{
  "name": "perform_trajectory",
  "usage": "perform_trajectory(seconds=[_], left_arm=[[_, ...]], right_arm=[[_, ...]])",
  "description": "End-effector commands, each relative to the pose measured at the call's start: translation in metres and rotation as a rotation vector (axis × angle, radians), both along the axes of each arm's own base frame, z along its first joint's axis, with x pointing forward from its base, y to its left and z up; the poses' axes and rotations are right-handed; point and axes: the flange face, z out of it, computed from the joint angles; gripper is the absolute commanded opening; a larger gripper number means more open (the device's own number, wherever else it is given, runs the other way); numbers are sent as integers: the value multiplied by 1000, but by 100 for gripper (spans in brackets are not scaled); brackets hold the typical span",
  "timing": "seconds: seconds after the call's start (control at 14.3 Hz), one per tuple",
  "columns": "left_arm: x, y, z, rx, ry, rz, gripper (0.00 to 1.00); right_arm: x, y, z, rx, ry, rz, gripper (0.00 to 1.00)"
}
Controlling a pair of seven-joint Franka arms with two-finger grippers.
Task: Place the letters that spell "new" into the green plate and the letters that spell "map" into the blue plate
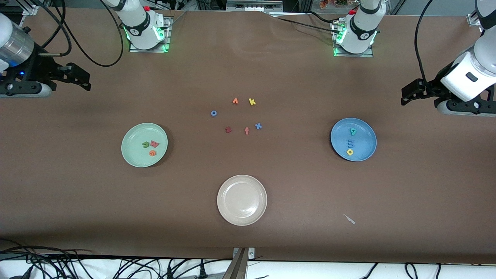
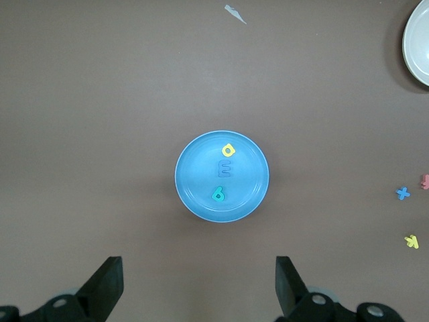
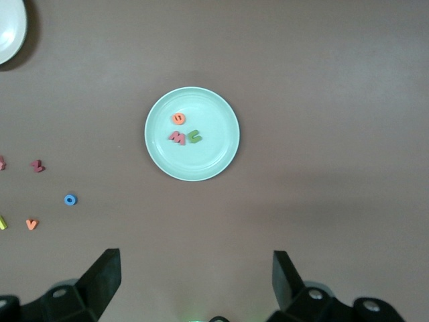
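Front view: green plate (image 1: 131, 155) toward the right arm's end of the worktop (image 1: 77, 201) holds the n (image 1: 145, 145), w (image 1: 154, 144) and e (image 1: 152, 153); blue plate (image 1: 364, 131) toward the left arm's end holds the p (image 1: 353, 131) at 12 o'clock, m (image 1: 351, 142) mid-plate, a (image 1: 350, 152) at 6 o'clock. Left gripper (image 2: 198, 285) and right gripper (image 3: 196, 282) each hang spread wide and empty over their plates.

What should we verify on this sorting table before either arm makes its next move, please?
1. Olive n, pink w, orange e in the green plate: ok.
2. Teal p, blue m, yellow a in the blue plate: ok.
3. Spare letters, such as the yellow k, outside both plates: ok.
4. Left gripper open, empty, above the blue plate: ok.
5. Right gripper open, empty, above the green plate: ok.
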Motion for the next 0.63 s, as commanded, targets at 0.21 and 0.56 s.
perform_trajectory(seconds=[0.21,0.56], left_arm=[[-2,1,7,3,0,-4,100],[-2,1,7,3,0,-4,100]], right_arm=[[-1,-24,5,-10,1,-37,100],[-1,-23,3,-10,7,-20,100]])
